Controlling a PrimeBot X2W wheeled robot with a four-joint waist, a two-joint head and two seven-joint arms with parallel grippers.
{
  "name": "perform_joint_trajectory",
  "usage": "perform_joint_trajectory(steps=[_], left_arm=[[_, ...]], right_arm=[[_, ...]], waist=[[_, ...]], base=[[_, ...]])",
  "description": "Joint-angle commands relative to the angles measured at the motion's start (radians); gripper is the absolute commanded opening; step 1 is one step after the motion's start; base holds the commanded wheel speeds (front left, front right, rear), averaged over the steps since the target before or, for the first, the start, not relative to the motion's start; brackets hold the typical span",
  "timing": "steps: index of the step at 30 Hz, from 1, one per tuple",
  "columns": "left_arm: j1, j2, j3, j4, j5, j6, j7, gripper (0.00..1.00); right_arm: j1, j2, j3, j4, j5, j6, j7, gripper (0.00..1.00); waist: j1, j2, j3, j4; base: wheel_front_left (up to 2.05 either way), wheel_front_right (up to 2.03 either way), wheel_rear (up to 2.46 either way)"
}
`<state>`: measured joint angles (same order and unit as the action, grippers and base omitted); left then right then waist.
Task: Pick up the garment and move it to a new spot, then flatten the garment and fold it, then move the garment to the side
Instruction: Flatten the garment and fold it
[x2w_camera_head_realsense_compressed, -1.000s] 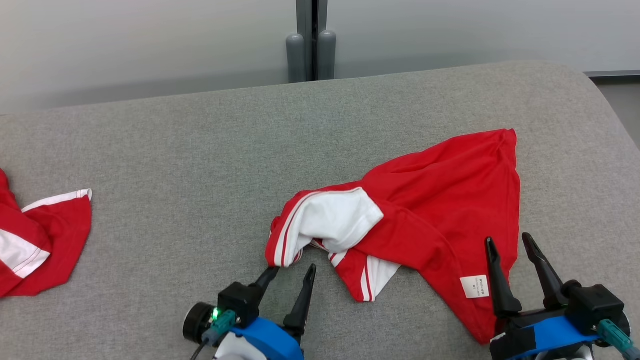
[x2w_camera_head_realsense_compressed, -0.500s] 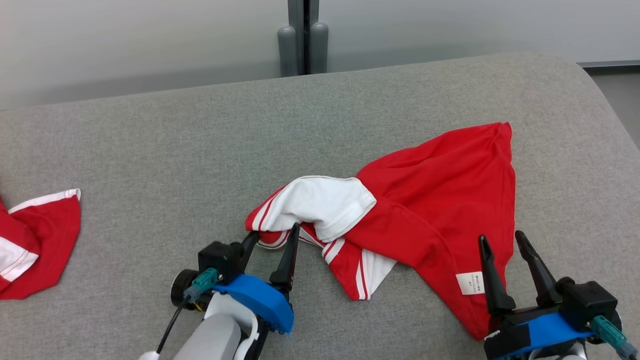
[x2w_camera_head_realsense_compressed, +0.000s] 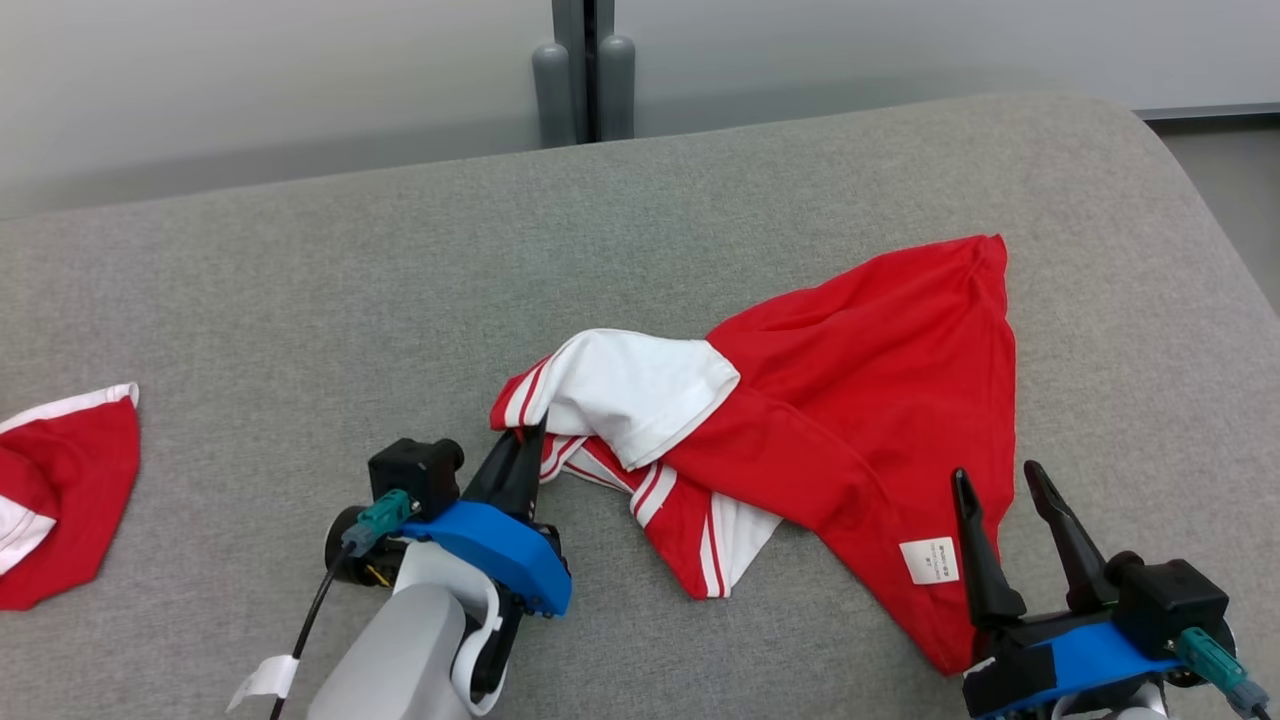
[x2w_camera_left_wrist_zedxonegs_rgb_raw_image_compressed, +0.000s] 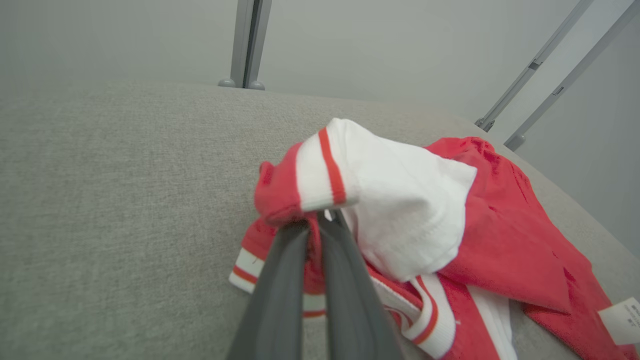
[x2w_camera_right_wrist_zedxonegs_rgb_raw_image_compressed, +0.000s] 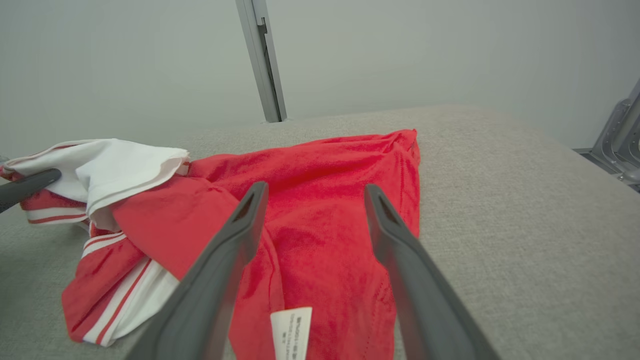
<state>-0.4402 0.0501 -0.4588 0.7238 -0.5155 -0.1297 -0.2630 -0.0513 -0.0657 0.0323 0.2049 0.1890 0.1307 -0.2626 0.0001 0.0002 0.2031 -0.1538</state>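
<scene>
The garment (x2w_camera_head_realsense_compressed: 860, 380) is a crumpled red shirt with white panels and striped cuffs, lying right of centre on the grey fabric surface (x2w_camera_head_realsense_compressed: 400, 280). My left gripper (x2w_camera_head_realsense_compressed: 525, 440) is shut on the garment's left edge. In the left wrist view its fingers (x2w_camera_left_wrist_zedxonegs_rgb_raw_image_compressed: 290, 260) pinch a red cuff fold of the garment (x2w_camera_left_wrist_zedxonegs_rgb_raw_image_compressed: 410, 200). My right gripper (x2w_camera_head_realsense_compressed: 1000, 482) stands open at the lower right hem, beside a white label (x2w_camera_head_realsense_compressed: 929, 560). In the right wrist view my right gripper (x2w_camera_right_wrist_zedxonegs_rgb_raw_image_compressed: 315, 192) has its fingers spread above the garment (x2w_camera_right_wrist_zedxonegs_rgb_raw_image_compressed: 320, 165) without touching it.
A second red and white garment (x2w_camera_head_realsense_compressed: 60, 490) lies at the far left edge. Two grey posts (x2w_camera_head_realsense_compressed: 585, 80) stand behind the surface. The surface curves down at its right side (x2w_camera_head_realsense_compressed: 1190, 230). The left gripper's finger (x2w_camera_right_wrist_zedxonegs_rgb_raw_image_compressed: 25, 187) shows at the right wrist view's left edge.
My left gripper moved forward into the garment's left edge and shut on the cuff, lifting it slightly. The right gripper stayed open. The head camera shifted a little.
</scene>
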Motion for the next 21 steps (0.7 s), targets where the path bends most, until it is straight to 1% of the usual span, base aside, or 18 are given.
perform_joint_trajectory(steps=[1,5,8,13,16,19,21], left_arm=[[-0.017,0.001,0.01,-0.007,-0.001,-0.001,-0.003,0.0],[-0.006,0.002,0.047,-0.052,0.051,-0.001,-0.003,0.0],[0.029,0.034,0.049,-0.117,0.099,-0.001,-0.003,0.0],[0.135,0.092,0.027,-0.249,0.132,-0.001,-0.003,0.0],[0.227,0.127,-0.01,-0.328,0.149,-0.001,-0.003,0.0],[0.306,0.168,-0.049,-0.383,0.16,-0.001,-0.003,0.0],[0.355,0.184,-0.053,-0.407,0.168,-0.001,-0.003,0.0]], right_arm=[[0.003,0.004,-0.002,0.002,0.004,0.0,-0.003,1.0],[0.02,0.005,-0.02,0.0,0.001,0.0,-0.003,1.0],[0.033,0.005,-0.025,0.004,0.006,0.0,-0.003,1.0],[0.048,0.005,-0.028,0.013,0.009,0.0,-0.003,1.0],[0.066,0.005,-0.037,0.014,0.013,0.0,-0.003,1.0],[0.078,0.006,-0.036,0.015,0.014,0.0,-0.003,1.0],[0.088,0.006,-0.041,0.014,0.015,0.0,-0.003,1.0]], waist=[[-0.0001,-0.0002,-0.003,0.002],[-0.0001,-0.0002,-0.023,0.022],[-0.0001,-0.0002,-0.042,0.041],[-0.0001,-0.0002,-0.072,0.069],[-0.0001,-0.0002,-0.087,0.087],[-0.0001,-0.0002,-0.094,0.102],[-0.0001,-0.0002,-0.099,0.113]], base=[[0.0,0.0,0.0],[0.0,0.0,0.0],[0.0,0.0,0.0],[0.0,0.0,0.0],[0.0,0.0,0.0],[0.0,0.0,0.0],[0.0,0.0,0.0]])
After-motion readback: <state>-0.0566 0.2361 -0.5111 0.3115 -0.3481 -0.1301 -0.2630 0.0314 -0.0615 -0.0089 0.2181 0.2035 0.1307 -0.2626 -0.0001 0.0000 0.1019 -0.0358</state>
